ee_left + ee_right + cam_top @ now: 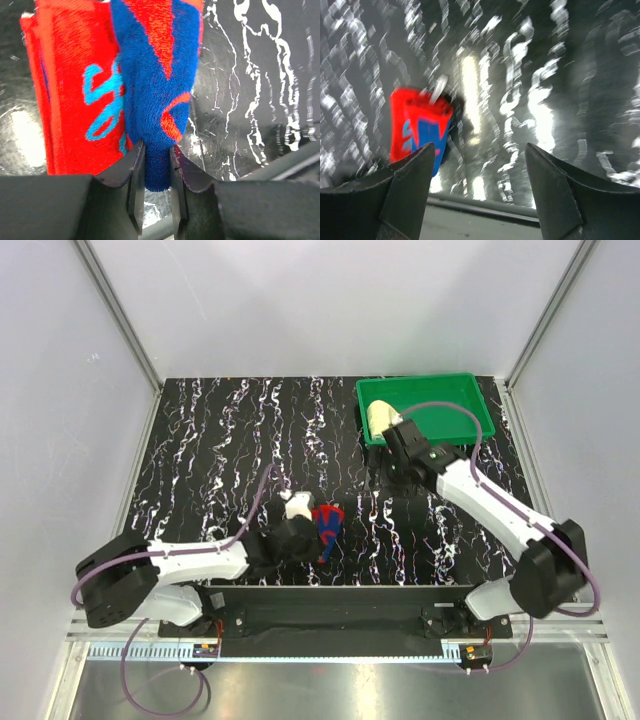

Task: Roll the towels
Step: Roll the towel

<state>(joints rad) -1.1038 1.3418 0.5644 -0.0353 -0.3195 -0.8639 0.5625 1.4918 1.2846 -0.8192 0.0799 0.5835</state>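
Green tray [487, 421] with pale yellow towel [378, 416] inside

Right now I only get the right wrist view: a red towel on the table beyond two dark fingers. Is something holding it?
Observer: Yes. The left fingers are pinched on a blue fold of the red towel.
Operator: Is there another towel?
Observer: A pale yellow towel lies in the green tray at the far right.
Operator: Are my fingers near it?
Observer: The right fingers hang just in front of that tray, holding nothing.
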